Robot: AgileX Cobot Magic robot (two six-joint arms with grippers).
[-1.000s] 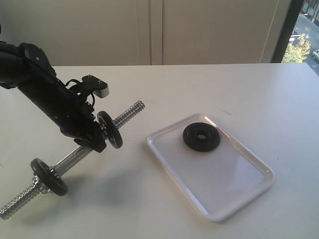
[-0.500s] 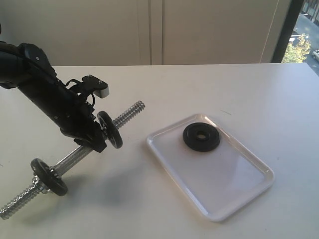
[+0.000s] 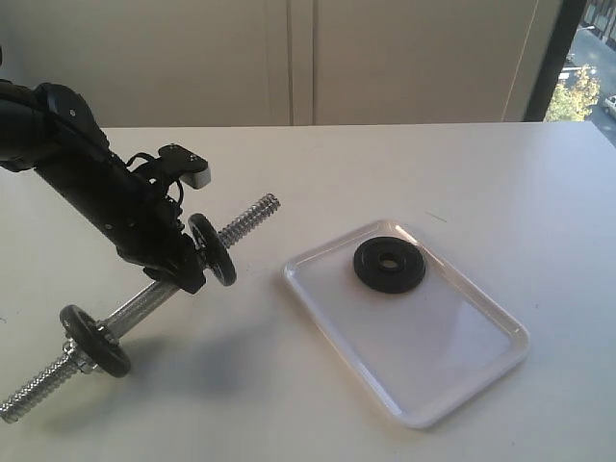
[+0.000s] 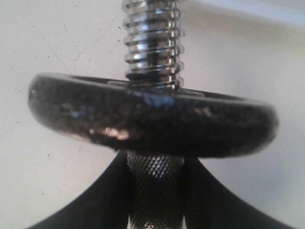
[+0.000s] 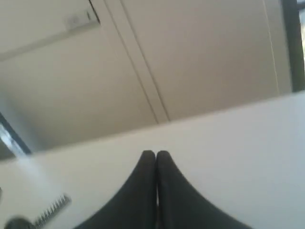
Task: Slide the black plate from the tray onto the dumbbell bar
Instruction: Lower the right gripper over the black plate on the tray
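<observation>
A white table (image 3: 481, 173) stands before pale wall panels (image 3: 404, 58), with a window (image 3: 589, 82) at the far right of the exterior view. The white tray (image 3: 433, 351) lies flat on the right half of the table. The black plate (image 3: 388, 266) lies flat inside the tray, near the tray's far corner, and no gripper touches it. The dumbbell bar (image 3: 144, 303) runs diagonally across the left half of the table, well apart from the tray. It carries two grey-black discs: the upper disc (image 3: 213, 249) and the lower disc (image 3: 94, 341). The left gripper (image 3: 185, 272) is clamped on the knurled middle of the bar, just beside the upper disc. The right gripper (image 5: 155, 157) has its fingertips pressed together with nothing between them
</observation>
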